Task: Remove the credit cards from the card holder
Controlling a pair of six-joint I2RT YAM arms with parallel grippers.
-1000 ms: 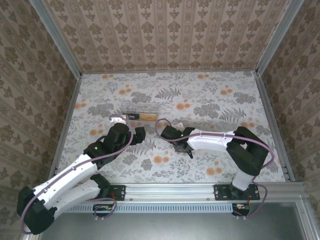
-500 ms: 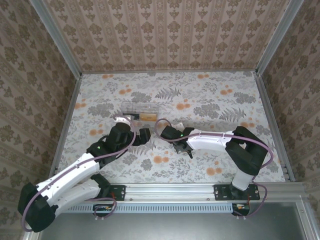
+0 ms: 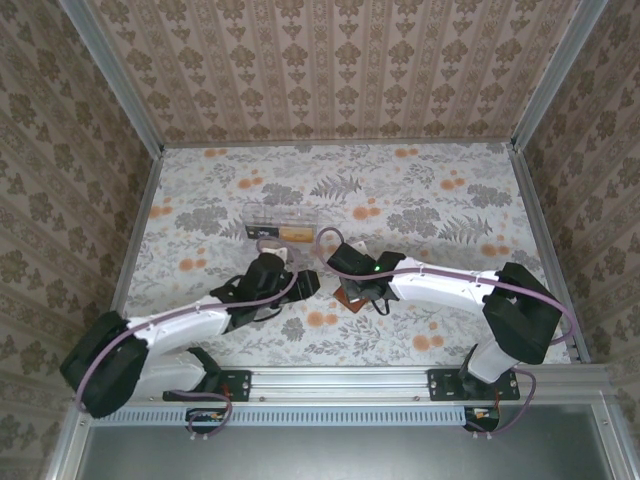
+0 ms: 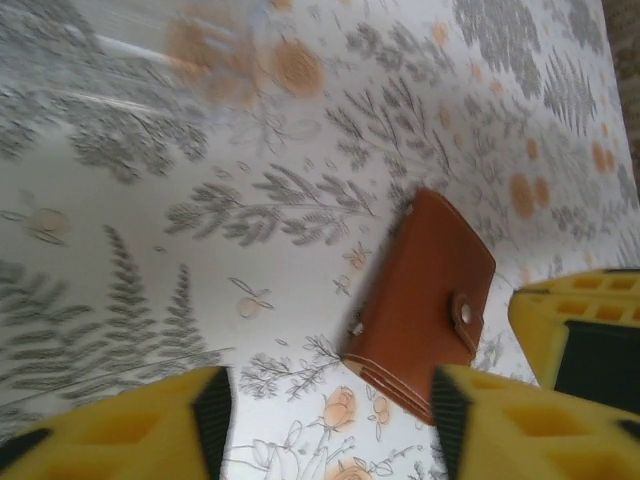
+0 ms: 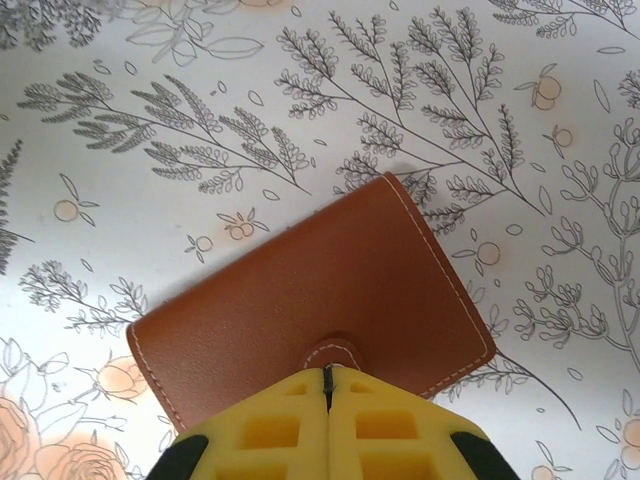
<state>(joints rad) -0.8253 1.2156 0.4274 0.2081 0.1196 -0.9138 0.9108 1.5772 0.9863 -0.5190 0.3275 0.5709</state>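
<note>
The card holder [image 5: 300,300] lies closed on the flowered table, a reddish-brown leather wallet with a snap tab [image 4: 463,312] on top. My right gripper [image 5: 327,372] is shut, its yellow tips set against that tab; whether they pinch it I cannot tell. My left gripper [image 4: 325,430] stands open just left of the card holder [image 4: 425,295], whose near corner lies close to its right-hand finger [image 4: 500,420]. From above, the left gripper [image 3: 305,283] and right gripper [image 3: 360,291] meet at the card holder [image 3: 346,299]. The credit cards are hidden.
A clear plastic oblong box [image 3: 283,222] with something tan inside lies behind the grippers. The table [image 3: 430,200] has raised metal rails on all sides and papered walls beyond. A finger of the right gripper [image 4: 575,330] sits just right of the card holder in the left wrist view.
The left arm has stretched right and low, bringing its gripper up to the card holder. The right gripper has shut and shifted slightly up; the card holder now shows beneath it.
</note>
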